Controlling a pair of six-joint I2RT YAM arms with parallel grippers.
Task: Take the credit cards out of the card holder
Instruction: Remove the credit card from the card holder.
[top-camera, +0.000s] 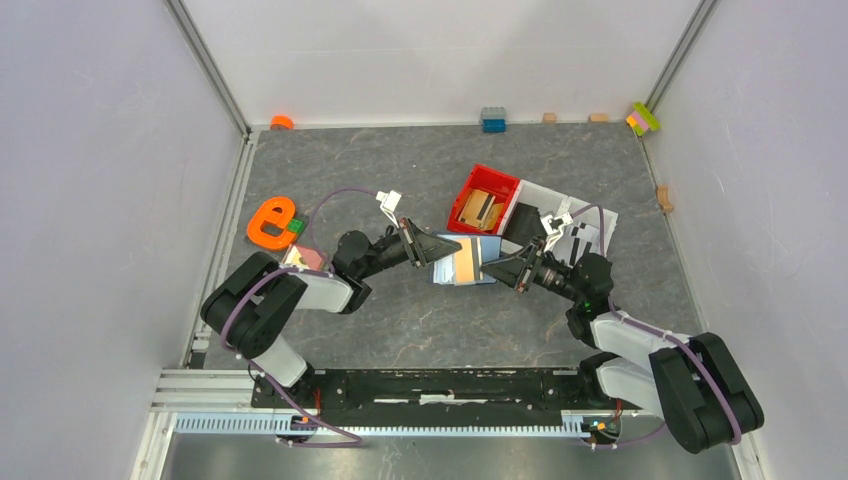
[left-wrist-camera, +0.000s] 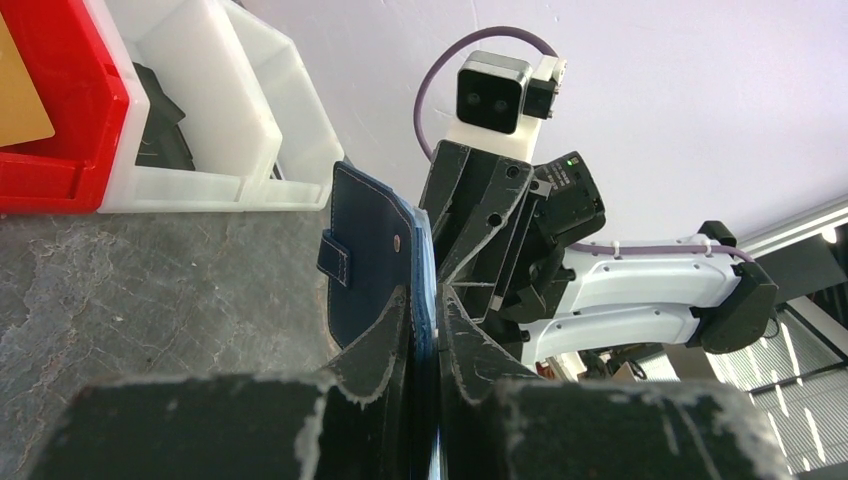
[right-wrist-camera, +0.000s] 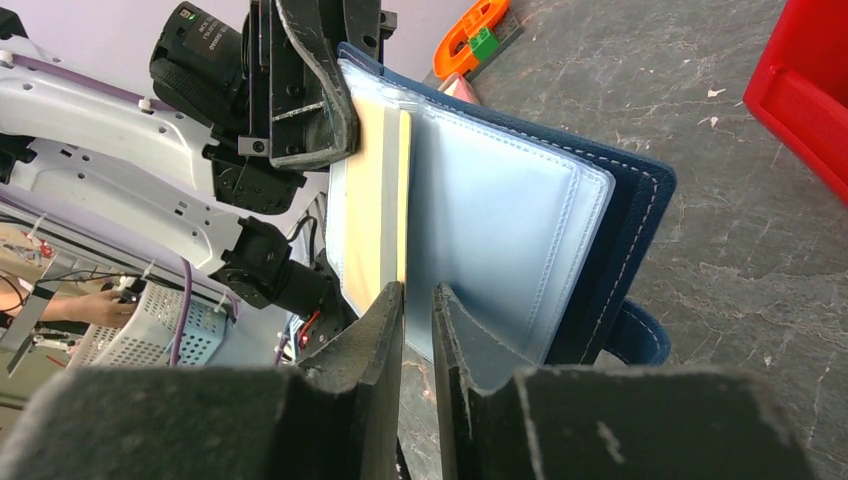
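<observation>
The card holder (top-camera: 487, 250) is a navy wallet held open above the middle of the table, its light-blue pockets (right-wrist-camera: 500, 210) facing the right wrist camera. A tan credit card (right-wrist-camera: 385, 190) stands in an inner pocket and shows as a tan patch (top-camera: 463, 265) from above. My left gripper (left-wrist-camera: 425, 290) is shut on the card holder's (left-wrist-camera: 365, 250) edge. My right gripper (right-wrist-camera: 417, 290) sits at the opposite edge, right beside the card's long edge. Its jaws are a narrow gap apart, with table showing between them.
A red tray (top-camera: 470, 185) with tan cards and a white tray (top-camera: 560, 215) stand just behind the wallet. An orange letter shape (top-camera: 272, 222) and a pinkish flat piece (top-camera: 305, 257) lie by the left arm. Small blocks line the back wall.
</observation>
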